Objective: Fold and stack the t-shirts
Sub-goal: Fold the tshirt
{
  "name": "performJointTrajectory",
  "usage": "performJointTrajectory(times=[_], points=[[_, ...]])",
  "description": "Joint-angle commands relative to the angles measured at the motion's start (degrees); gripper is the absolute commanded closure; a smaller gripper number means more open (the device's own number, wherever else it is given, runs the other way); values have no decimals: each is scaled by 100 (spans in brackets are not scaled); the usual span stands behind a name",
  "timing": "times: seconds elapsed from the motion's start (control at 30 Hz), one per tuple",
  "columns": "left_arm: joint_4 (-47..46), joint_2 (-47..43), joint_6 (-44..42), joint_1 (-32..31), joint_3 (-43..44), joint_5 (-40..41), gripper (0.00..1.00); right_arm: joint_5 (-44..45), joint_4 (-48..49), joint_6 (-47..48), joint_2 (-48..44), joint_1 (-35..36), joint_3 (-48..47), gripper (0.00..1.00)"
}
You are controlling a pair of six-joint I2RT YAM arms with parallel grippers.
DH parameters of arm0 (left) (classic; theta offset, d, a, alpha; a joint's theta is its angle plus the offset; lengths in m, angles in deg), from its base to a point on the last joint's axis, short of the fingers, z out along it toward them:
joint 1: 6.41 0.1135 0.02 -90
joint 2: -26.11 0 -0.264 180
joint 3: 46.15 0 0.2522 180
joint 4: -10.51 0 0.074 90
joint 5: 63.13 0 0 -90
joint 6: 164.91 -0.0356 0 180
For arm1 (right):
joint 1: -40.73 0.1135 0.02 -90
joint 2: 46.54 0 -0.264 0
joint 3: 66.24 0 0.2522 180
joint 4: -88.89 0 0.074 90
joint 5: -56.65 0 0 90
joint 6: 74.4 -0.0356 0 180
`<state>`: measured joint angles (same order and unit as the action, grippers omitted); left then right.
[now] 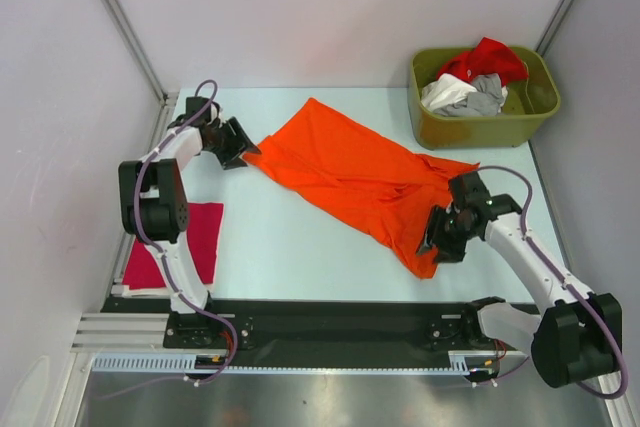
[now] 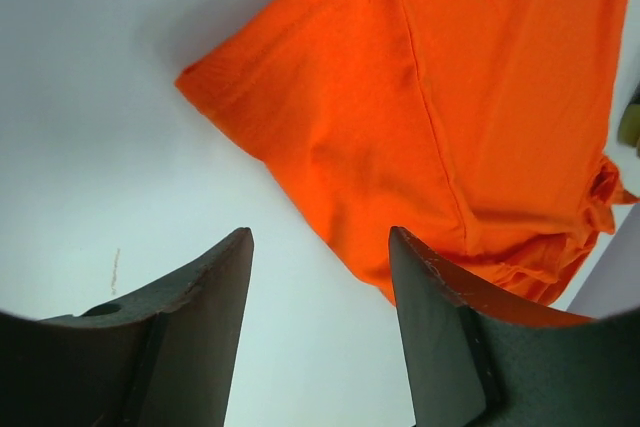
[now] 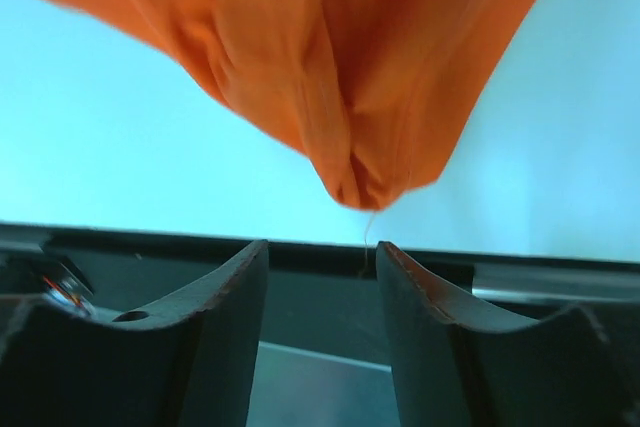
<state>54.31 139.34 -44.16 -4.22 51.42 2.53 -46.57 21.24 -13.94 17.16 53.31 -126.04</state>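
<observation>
Orange cloth takes up the middle of the desk [image 1: 300, 247]: the large orange t-shirt [image 1: 350, 172] lies unfolded and rumpled, running on a slant from the far left toward the near right. Its left part is fairly flat. Its right part is bunched into creases and narrows to a point near the front edge of the desk.

The left gripper [image 1: 240, 147] sits low at the shirt's left corner. In the left wrist view its 2 fingers [image 2: 200, 327] are spread, with bare desk and a bit of the shirt between them. The shirt's edge runs under the right-hand finger, and nothing is pinched.

The right gripper [image 1: 435, 237] is at the shirt's near-right end. In the right wrist view its jaws stand apart and hold nothing. The bunched orange tip hangs just beyond the fingertips, and a thin thread [image 3: 368, 227] trails from it toward the gap.

A magenta-red t-shirt [image 1: 200, 232] lies flat as a rectangle at the near-left corner of the desk, partly hidden by the left arm and well apart from the orange one.

At the far right corner stands an olive-green bin [image 1: 430, 127]. Inside it are a red tee [image 1: 490, 57] heaped on top, a white tee [image 1: 445, 92] at the left and a grey tee [image 1: 485, 97] beside it, all crumpled.
</observation>
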Motion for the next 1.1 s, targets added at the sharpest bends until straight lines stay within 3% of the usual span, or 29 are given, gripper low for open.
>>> performJointTrajectory(times=[0.0, 0.13, 0.47, 0.7, 0.9, 1.07], points=[[-438, 50, 239, 175, -75, -335, 37, -438, 98, -377, -253, 279, 227, 46], [-455, 225, 231, 202, -32, -265, 36, 90, -16, -456, -244, 579, 288, 38], [-420, 647, 283, 220, 240, 61, 36, 793, 133, -404, 274, 1317, 307, 35], [-411, 990, 336, 176, 583, 61, 39, 1101, 326, -342, 810, 1388, 166, 34], [-403, 1201, 319, 114, 795, 61, 50, 1251, 484, -342, 1495, 1476, -124, 37], [-403, 1263, 266, 114, 874, 157, 66, 1312, 467, -395, 1715, 1546, -89, 50]])
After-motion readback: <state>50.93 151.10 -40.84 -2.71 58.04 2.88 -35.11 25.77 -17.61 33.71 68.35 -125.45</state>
